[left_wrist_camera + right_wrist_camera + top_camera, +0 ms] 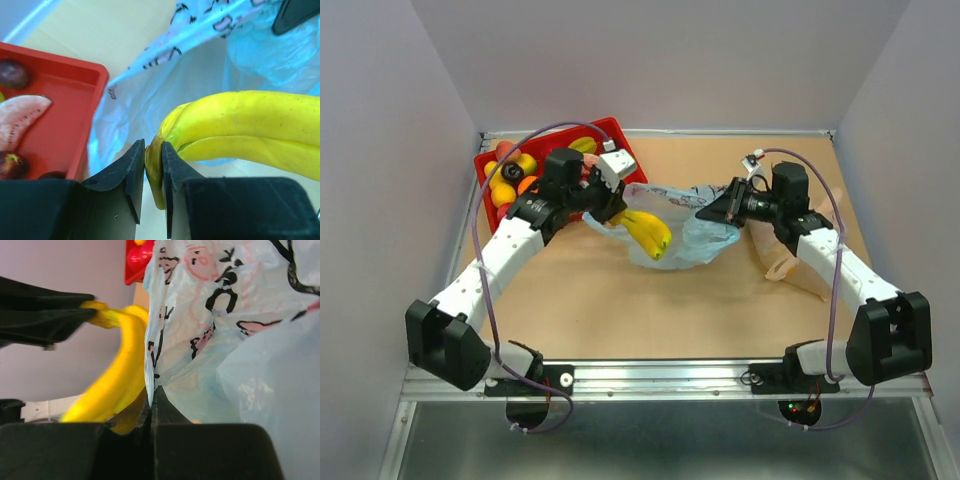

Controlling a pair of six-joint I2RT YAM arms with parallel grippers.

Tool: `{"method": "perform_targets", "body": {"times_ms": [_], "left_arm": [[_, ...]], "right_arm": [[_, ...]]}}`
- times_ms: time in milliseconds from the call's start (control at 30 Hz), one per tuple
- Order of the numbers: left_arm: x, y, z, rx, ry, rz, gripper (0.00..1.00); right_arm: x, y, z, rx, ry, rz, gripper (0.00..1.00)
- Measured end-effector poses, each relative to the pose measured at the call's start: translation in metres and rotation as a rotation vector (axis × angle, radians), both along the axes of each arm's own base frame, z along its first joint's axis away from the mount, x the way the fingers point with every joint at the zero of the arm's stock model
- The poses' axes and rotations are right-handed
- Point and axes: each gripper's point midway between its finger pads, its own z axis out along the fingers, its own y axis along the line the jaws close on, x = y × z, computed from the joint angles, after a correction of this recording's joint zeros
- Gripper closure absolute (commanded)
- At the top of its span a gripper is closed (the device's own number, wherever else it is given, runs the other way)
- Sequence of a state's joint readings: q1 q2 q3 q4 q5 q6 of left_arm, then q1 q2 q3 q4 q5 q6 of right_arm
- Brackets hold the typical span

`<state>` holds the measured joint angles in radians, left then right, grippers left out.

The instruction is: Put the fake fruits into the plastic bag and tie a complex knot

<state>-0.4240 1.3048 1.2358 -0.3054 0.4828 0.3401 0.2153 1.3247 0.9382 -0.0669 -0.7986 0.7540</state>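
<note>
1. The tan wooden tabletop point(620, 300) filled the middle of the overhead view.
2. The thin, crinkly, light-blue printed plastic bag point(695, 240) lay centre-right, its mouth facing left. The right gripper point(151, 400) was pinched tight on the film of its rim, holding it up. No knot was tied.
3. The red rectangular plastic tray point(610, 128) sat at the upper left.
4. The glossy yellow plastic banana bunch point(648, 232) hung at the bag's mouth, centre frame. The left gripper point(153, 155) was clamped on its stem.
5. The other small fake fruits point(510, 180) lay in the tray. I judged the task barely begun, with nearly all the packing and the whole knot left.
</note>
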Motion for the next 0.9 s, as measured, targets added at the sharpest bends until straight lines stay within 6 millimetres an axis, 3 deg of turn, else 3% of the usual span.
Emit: {"method": "perform_targets", "body": {"times_ms": [133, 233, 467, 533, 667, 900], "left_arm": [[-0.005, -0.022, -0.031, 0.034, 0.068, -0.023, 1.0], [0.002, -0.037, -0.052, 0.037, 0.13, 0.012, 1.0], [0.059, -0.03, -0.109, 0.081, 0.286, 0.355, 1.0], [0.071, -0.026, -0.117, 0.073, 0.315, 0.444, 1.0], [0.078, -0.019, -0.12, 0.012, 0.379, 0.579, 1.0], [0.087, -0.034, -0.084, -0.158, 0.432, 0.69, 1.0]], "right_arm": [[-0.004, 0.006, 0.02, 0.069, -0.037, 0.04, 1.0], [-0.009, 0.01, 0.031, 0.107, -0.052, 0.072, 1.0], [-0.026, 0.011, 0.043, 0.143, -0.079, 0.12, 1.0], [-0.029, 0.013, 0.045, 0.148, -0.086, 0.132, 1.0], [-0.033, 0.017, 0.04, 0.149, -0.078, 0.15, 1.0], [-0.033, 0.035, 0.015, 0.136, -0.006, 0.202, 1.0]]}}
